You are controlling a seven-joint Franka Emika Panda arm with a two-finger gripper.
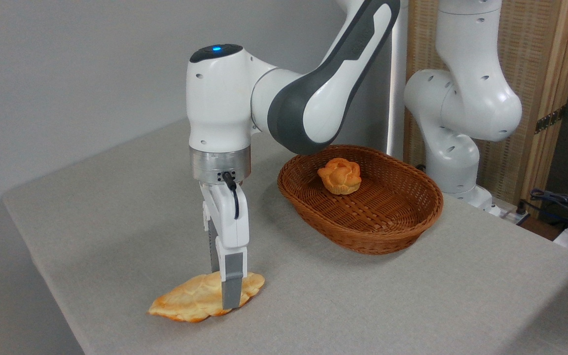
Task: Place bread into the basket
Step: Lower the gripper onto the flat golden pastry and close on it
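The bread (188, 299), a long flat braided loaf with browner edges, lies on the grey table near its front left edge. My gripper (223, 290) points straight down over the loaf's right half and is open. Its fingers straddle the loaf: the near fingertip (231, 296) stands in front of the loaf's near edge, and the far finger is mostly hidden behind it. The loaf lies flat on the table. The brown wicker basket (363, 241) sits well to the right and further back.
A small round orange bun (339, 175) lies in the basket's far left end. The arm's white base (454, 162) stands behind the basket. Cables (560, 199) lie at the far right. The table edge (47, 281) runs close to the loaf on the left.
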